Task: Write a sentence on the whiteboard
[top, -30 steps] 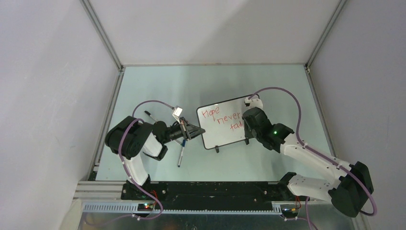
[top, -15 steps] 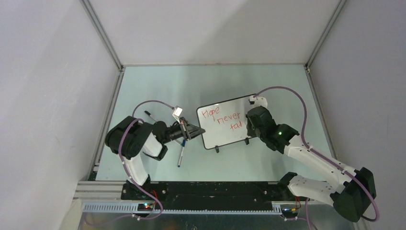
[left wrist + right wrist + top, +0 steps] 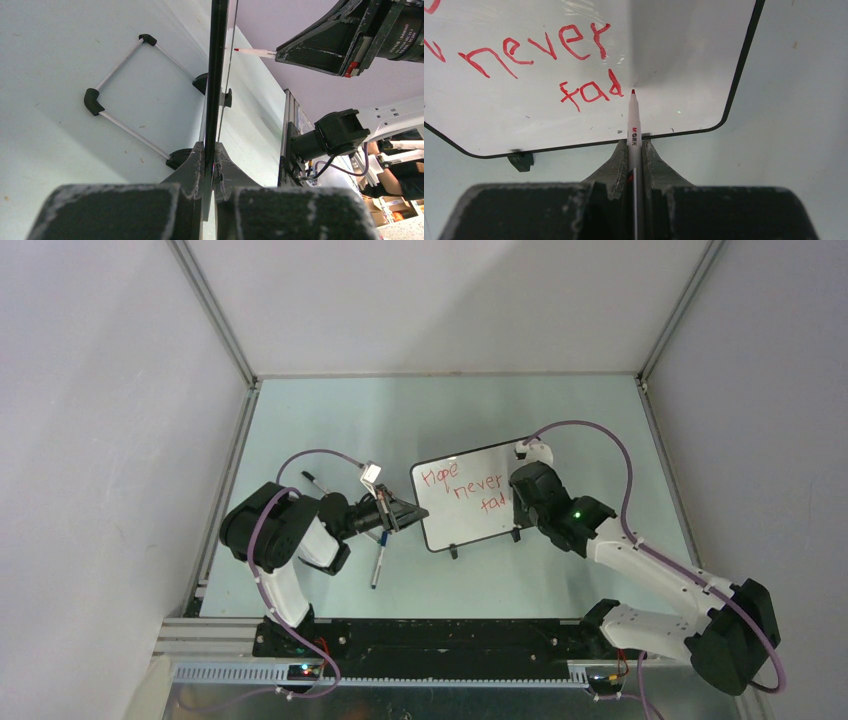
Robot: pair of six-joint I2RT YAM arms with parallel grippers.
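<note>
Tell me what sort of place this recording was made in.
Probably a lab robot cell: a pale table walled by plain white panels on aluminium rails, with the left arm and right arm bolted at its near edge, working on a small whiteboard.

Pale green table boxed in by plain white walls

The table top (image 3: 330, 420) is a smooth mint-tinted sheet under even overhead light, with only soft shadows on it. A white left wall (image 3: 100, 440), back wall (image 3: 440, 300) and right wall (image 3: 770, 390) close it in, joined at the far corners by slanting aluminium posts (image 3: 212, 312). A slotted aluminium rail (image 3: 420, 672) runs along the near edge. Past that edge, the left wrist view shows a speckled floor (image 3: 400, 231) and cardboard boxes (image 3: 385, 210).
</note>
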